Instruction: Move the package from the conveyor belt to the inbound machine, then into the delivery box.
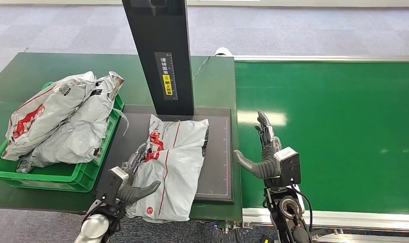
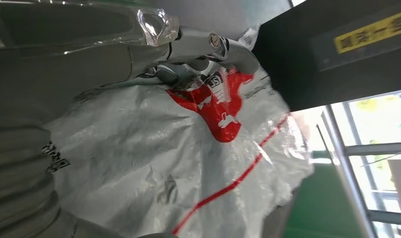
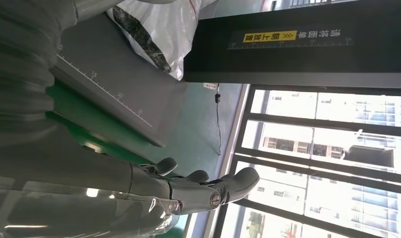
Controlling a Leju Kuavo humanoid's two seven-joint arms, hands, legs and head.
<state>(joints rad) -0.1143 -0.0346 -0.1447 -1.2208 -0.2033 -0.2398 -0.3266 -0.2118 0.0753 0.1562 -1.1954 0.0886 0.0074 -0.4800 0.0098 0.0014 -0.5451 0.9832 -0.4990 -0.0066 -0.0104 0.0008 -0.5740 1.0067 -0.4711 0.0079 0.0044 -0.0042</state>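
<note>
A grey plastic package (image 1: 174, 162) with red print lies on the dark plate (image 1: 217, 167) of the inbound machine, its near end hanging over the table's front edge. My left hand (image 1: 125, 191) is against the middle of the package's left side, with the thumb on top and the fingers against its crumpled edge. Close up in the left wrist view, the fingers (image 2: 203, 47) press on the package (image 2: 188, 163) by the red print. My right hand (image 1: 267, 152) is open and holds nothing. It stands with fingers straight over the left edge of the green conveyor belt (image 1: 339, 131), just right of the plate.
The machine's black column (image 1: 162, 55) rises behind the package. A green crate (image 1: 55, 174) holding two grey packages (image 1: 66, 121) sits at the left on the dark green table. In the right wrist view the column (image 3: 288, 44) stands over the plate (image 3: 114, 94).
</note>
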